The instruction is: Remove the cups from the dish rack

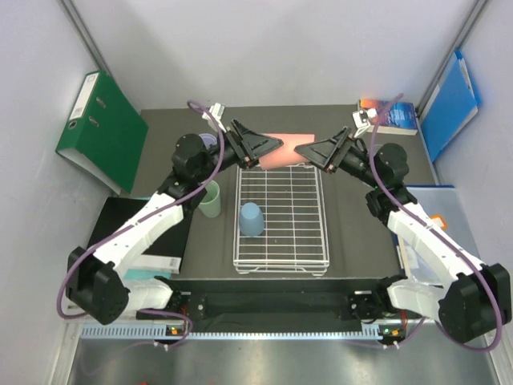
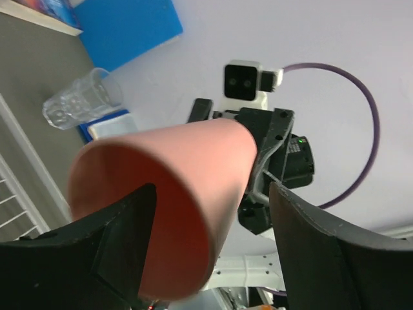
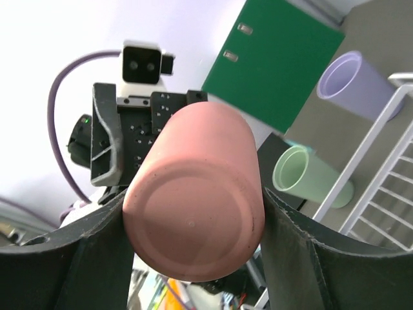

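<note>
Hanging sideways above the dish rack's [image 1: 282, 224] far edge, salmon pink cup [image 1: 282, 151] is pinched at its base by right gripper [image 3: 193, 252], left gripper [image 2: 211, 194] straddling its mouth wide and slack; premature right release would likely drop it.

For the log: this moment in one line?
salmon pink cup: midair over dish rack | right pincer: shut on base | left pincer: open at rim

The dark grey table [image 1: 353, 233] carries the white wire dish rack [image 1: 280, 271] at its middle. Just left of the rack a mint green cup [image 1: 210, 198] stands upright, with a lilac cup [image 1: 207, 141] farther back. A book [image 1: 393, 116] lies at the far right corner.
</note>
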Robot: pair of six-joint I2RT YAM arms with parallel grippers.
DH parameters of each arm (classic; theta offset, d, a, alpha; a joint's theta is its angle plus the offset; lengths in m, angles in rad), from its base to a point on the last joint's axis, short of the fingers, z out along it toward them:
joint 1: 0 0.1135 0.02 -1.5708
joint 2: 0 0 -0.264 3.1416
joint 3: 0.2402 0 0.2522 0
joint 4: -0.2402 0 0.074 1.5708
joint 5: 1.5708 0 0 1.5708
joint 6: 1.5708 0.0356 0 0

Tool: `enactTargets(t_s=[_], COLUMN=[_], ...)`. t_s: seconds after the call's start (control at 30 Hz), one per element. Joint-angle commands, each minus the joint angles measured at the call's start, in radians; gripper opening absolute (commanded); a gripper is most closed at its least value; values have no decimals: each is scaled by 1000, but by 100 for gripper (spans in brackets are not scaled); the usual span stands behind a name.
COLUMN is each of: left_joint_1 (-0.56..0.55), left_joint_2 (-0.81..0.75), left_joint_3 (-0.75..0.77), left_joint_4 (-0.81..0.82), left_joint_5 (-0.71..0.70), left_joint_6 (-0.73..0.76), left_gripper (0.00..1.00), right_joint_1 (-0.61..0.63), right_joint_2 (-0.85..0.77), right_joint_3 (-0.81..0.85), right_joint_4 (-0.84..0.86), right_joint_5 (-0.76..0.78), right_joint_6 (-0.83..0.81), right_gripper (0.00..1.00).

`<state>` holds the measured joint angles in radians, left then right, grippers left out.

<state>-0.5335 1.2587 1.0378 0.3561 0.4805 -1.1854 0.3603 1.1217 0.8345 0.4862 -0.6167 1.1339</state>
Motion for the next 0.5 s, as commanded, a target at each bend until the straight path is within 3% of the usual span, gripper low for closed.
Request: enactTargets(t_s=[0.0, 0.07, 0.1, 0.13, 0.23, 0.33, 0.37, 0.43, 0.47], left_joint_1=[-29, -40, -42, -40, -37, -33, -31, -26, -25], left_joint_2=[28, 47, 47, 44, 33, 53, 67, 126, 151], left_joint_3=[15, 10, 7, 2, 37, 156, 200, 342, 391], left_joint_4=[217, 262, 264, 241, 152, -59, -198, -334, -488], left_joint_5=[128, 141, 135, 129, 96, 60, 50, -6, -35], left_joint_6=[-89, -105, -108, -103, -33, 97, 178, 254, 323], left_gripper=[69, 48, 17, 1, 0, 0, 0, 0, 0], right_joint_1=[39, 45, 45, 43, 43, 40, 39, 37, 37], right_joint_2=[42, 50, 49, 38, 10, -42, -52, -88, -94], right_joint_3=[52, 41, 37, 40, 67, 104, 124, 158, 170], right_joint_4=[173, 204, 201, 189, 30, -151, -197, -346, -404], right_joint_5=[-61, -66, -61, -60, -19, 58, 87, 193, 231], right_joint_6=[66, 90, 90, 84, -3, -106, -155, -222, -246], right_gripper=[0, 0, 0, 0, 0, 28, 48, 61, 67])
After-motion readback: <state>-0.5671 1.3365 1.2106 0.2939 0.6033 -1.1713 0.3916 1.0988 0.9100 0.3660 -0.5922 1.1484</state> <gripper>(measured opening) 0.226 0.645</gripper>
